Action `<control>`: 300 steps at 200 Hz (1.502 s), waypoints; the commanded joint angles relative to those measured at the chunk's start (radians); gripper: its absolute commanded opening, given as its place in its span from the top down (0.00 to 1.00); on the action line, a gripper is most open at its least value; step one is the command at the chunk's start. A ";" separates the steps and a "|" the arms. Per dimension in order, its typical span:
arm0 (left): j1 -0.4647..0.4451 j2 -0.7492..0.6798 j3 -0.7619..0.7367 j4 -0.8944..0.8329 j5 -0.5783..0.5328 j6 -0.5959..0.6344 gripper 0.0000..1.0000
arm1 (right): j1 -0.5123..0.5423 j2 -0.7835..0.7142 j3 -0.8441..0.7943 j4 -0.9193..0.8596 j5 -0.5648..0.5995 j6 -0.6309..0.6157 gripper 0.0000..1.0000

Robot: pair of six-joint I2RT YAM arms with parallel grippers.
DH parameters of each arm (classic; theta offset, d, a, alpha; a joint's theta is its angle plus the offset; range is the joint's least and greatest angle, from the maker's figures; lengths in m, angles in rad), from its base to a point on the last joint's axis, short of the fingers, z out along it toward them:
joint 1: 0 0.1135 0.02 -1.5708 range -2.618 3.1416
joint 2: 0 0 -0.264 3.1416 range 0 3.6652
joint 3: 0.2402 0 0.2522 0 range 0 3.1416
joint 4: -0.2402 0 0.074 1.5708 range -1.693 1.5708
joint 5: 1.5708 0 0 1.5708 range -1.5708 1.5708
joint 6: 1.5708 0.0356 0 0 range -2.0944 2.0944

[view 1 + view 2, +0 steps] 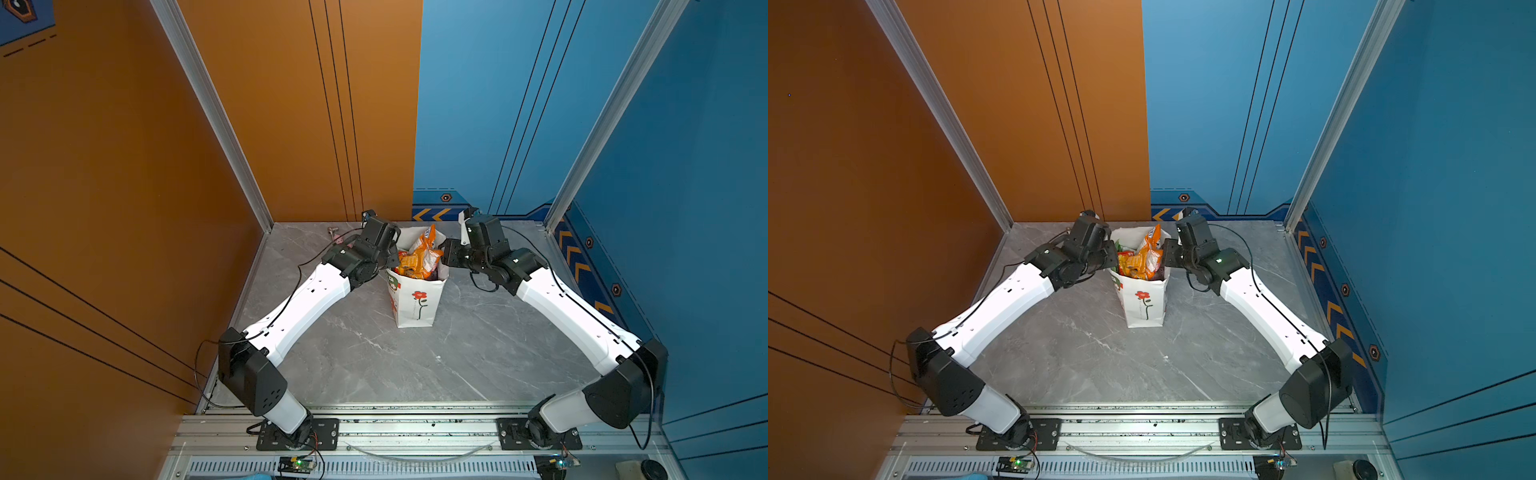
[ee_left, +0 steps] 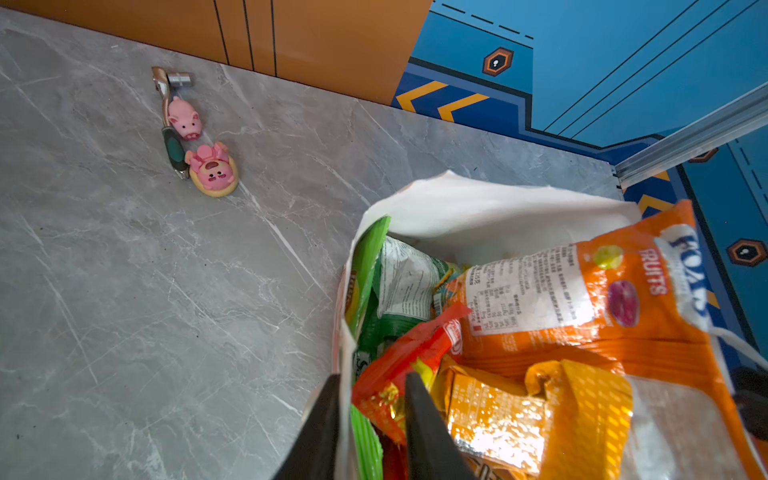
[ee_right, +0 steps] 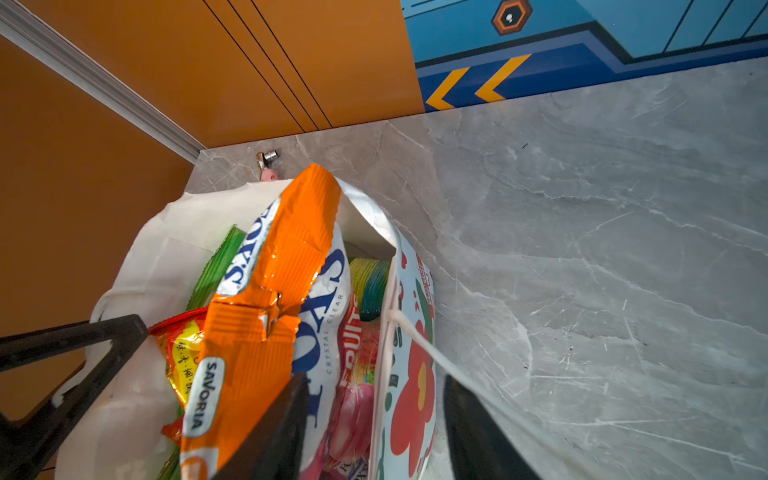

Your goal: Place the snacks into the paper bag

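The white paper bag (image 1: pixel 415 303) (image 1: pixel 1144 303) with a red flower stands upright at the table's back middle. Snacks (image 1: pixel 417 259) (image 1: pixel 1140 262) fill it past the rim: a tall orange packet (image 2: pixel 582 299) (image 3: pixel 270 291), green packets (image 2: pixel 370 266), a red-yellow one (image 2: pixel 407 353) and small orange sachets (image 2: pixel 494 411). My left gripper (image 1: pixel 392 255) (image 2: pixel 372 378) is open at the bag's left rim, one finger outside the wall and one inside. My right gripper (image 1: pixel 444 253) (image 3: pixel 376 379) is open at the right rim, its jaws either side of the flowered side panel (image 3: pixel 411 374).
Two pink pig charms (image 2: pixel 185 118) (image 2: pixel 214 170) and a small ratchet tool (image 2: pixel 170 124) lie near the back left corner. Orange and blue walls close the back and sides. An aluminium rail (image 1: pixel 415 428) with the arm bases runs along the front.
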 commanded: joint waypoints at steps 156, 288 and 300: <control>0.038 -0.138 0.098 -0.083 0.059 0.121 0.02 | -0.182 -0.363 -0.177 0.023 0.018 -0.071 0.17; 0.189 -0.879 -1.234 1.016 -0.368 0.755 0.02 | -0.338 -0.527 -0.829 0.404 0.547 -0.256 0.00; 0.233 -0.873 -1.299 1.063 -0.294 0.756 0.02 | -0.317 -0.472 -0.860 0.464 0.595 -0.285 0.00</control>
